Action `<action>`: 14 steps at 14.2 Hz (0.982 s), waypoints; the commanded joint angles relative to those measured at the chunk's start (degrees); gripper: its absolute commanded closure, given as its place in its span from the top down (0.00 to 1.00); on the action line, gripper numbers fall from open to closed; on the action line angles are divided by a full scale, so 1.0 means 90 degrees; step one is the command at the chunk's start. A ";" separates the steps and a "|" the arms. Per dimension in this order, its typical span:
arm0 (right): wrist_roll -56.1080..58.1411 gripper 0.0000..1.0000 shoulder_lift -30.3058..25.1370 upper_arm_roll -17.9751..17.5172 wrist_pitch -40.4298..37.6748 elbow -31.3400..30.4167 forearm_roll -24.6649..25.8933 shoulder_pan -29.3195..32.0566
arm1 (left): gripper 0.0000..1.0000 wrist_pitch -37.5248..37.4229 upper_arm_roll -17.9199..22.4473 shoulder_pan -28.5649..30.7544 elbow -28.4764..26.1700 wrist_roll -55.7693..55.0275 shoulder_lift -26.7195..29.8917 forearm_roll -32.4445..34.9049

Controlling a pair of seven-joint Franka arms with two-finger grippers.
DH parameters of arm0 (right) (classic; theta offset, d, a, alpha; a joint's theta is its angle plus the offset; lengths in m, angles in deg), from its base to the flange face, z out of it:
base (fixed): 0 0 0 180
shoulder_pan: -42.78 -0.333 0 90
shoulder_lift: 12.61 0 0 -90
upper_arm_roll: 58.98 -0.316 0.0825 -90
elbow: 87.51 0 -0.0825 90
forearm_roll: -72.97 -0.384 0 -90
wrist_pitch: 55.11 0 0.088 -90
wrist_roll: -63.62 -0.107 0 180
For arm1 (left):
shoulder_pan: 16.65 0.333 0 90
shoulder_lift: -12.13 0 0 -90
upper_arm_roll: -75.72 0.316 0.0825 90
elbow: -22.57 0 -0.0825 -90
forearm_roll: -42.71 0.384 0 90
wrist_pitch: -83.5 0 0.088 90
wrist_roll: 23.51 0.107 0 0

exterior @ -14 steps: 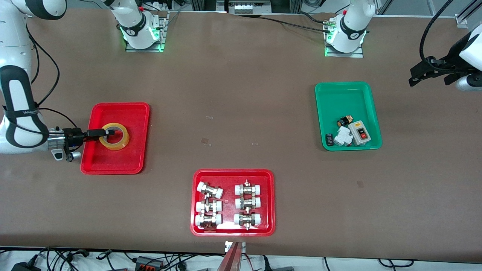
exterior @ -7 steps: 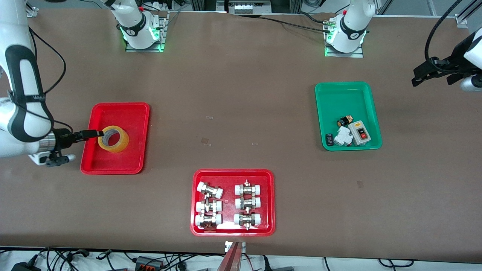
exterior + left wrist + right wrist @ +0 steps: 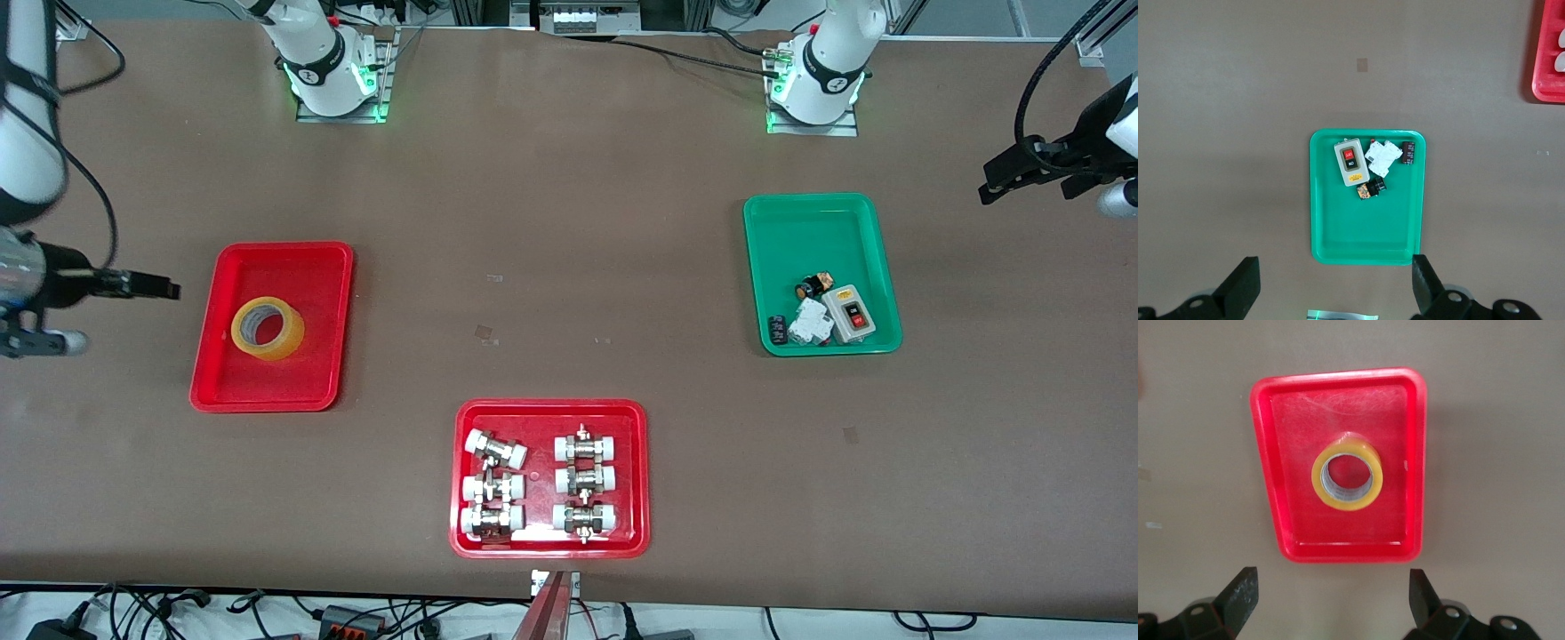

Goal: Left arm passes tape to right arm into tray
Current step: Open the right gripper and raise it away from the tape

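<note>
Lowest in the front view, at bottom center, sits the tray of fittings (image 3: pixel 549 478), a red tray with six white-capped metal pieces; it has no part in my job. Higher, in the left half of the frame, lies the red tray (image 3: pixel 273 325), and the tape (image 3: pixel 267 328) rests flat in it, hole upward, a little nearer the camera than the tray's middle. My right wrist view looks straight down on it: the tape (image 3: pixel 1347 480) sits centered on the red tray (image 3: pixel 1338 549), touching nothing else.

My right gripper (image 3: pixel 164 290) is at the left edge of the frame, over bare table beside the tray and clear of the roll. In its own wrist view the two fingers (image 3: pixel 1239 597) stand wide apart with nothing between them. My left gripper (image 3: pixel 989 190) is at the upper right edge, over the table at the left arm's end, waiting. Its fingers (image 3: pixel 1245 283) are likewise spread wide and empty, above the green tray (image 3: pixel 1322 230) with its small electrical parts.

As I judge it, the task is done: the tape is in the tray and both pincers are free. Nothing seems left except perhaps parking the arms.

Both arms are cut off by the frame edges, so most of each is out of sight. The small parts in the green tray are hard to identify.
</note>
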 commanded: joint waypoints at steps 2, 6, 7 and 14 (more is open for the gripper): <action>-0.0219 1.00 0.0132 -0.0004 -0.0603 0.1229 0.0325 -0.0042 | 1.00 -0.0046 -0.0025 0.0030 -0.0026 0.0083 0.0055 0.0048; -0.0424 1.00 0.0103 -0.0014 -0.0195 0.1230 0.0277 -0.0198 | 1.00 -0.0046 -0.0064 0.0020 -0.0026 0.0083 0.0055 0.0058; -0.0425 1.00 0.0103 -0.0014 -0.0058 0.1230 0.0277 -0.0228 | 1.00 -0.0046 -0.0084 0.0020 -0.0016 0.0083 0.0055 0.0068; -0.0376 1.00 -0.0531 0.0670 0.0569 0.0577 0.0296 -0.0941 | 1.00 -0.0046 -0.0094 0.0020 -0.0016 0.0083 0.0055 0.0068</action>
